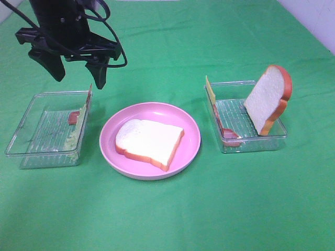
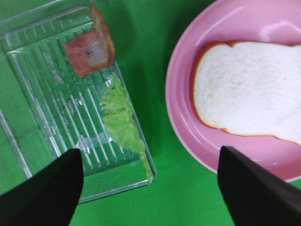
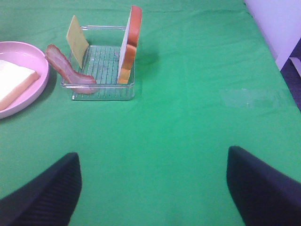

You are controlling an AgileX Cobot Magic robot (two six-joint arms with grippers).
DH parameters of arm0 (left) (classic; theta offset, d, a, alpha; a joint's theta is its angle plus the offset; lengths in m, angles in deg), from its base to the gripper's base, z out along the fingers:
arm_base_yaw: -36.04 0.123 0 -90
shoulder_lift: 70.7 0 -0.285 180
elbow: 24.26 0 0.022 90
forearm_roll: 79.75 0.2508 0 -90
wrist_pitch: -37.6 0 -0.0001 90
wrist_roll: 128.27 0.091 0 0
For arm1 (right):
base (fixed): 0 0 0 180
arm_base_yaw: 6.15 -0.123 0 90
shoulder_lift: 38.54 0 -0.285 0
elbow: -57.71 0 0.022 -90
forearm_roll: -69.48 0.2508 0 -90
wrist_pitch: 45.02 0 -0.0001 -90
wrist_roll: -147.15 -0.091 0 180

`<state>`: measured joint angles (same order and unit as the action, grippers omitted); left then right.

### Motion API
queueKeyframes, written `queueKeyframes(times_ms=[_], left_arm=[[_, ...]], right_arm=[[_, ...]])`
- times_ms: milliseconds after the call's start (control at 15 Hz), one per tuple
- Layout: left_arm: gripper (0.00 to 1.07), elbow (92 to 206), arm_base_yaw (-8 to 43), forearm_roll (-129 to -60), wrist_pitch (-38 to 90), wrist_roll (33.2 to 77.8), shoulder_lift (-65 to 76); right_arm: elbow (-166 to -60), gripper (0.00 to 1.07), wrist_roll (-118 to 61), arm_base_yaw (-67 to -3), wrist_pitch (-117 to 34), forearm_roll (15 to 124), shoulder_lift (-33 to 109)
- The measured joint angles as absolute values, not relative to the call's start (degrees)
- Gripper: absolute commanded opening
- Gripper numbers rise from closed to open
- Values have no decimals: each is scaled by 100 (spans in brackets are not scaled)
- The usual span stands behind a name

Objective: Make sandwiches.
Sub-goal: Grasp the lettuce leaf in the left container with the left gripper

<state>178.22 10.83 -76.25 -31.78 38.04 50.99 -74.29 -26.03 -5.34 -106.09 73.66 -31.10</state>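
One white bread slice [image 1: 149,141] with an orange-brown crust lies flat on the round pink plate [image 1: 189,151]. A second bread slice [image 1: 268,99] stands upright in the right clear tray [image 1: 254,144], with a yellow cheese square [image 1: 210,90] and a bacon strip [image 1: 226,130]. The left clear tray [image 1: 31,141] holds pale green lettuce [image 1: 77,133] and a reddish meat piece [image 1: 72,118] against its right wall. My left gripper [image 1: 78,76] is open and empty, high above the left tray's far right corner. My right gripper [image 3: 151,155] is open and empty, out of the high view.
Green cloth covers the table. In the left wrist view the lettuce [image 2: 121,117] and meat piece [image 2: 89,47] lean on the tray wall beside the plate [image 2: 181,80]. In the right wrist view the right tray [image 3: 101,89] lies ahead to the left, with bare cloth between.
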Motion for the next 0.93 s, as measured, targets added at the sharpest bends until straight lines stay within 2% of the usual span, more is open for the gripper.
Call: queueKeyframes(times_ms=[333, 467, 933], left_arm=[[75, 17048, 1089, -7138, -3190, 3363, 5099], [70, 16716, 1089, -7150, -3110, 3145, 5099], [61, 16670, 1089, -7402, -2657, 3111, 5529]], right_arm=[[-7429, 79, -2603, -534, -10609, 7366, -3110], [-7429, 79, -2603, -534, -10609, 7366, -3110], [-7429, 79, -2603, -534, -10609, 7366, -3110]])
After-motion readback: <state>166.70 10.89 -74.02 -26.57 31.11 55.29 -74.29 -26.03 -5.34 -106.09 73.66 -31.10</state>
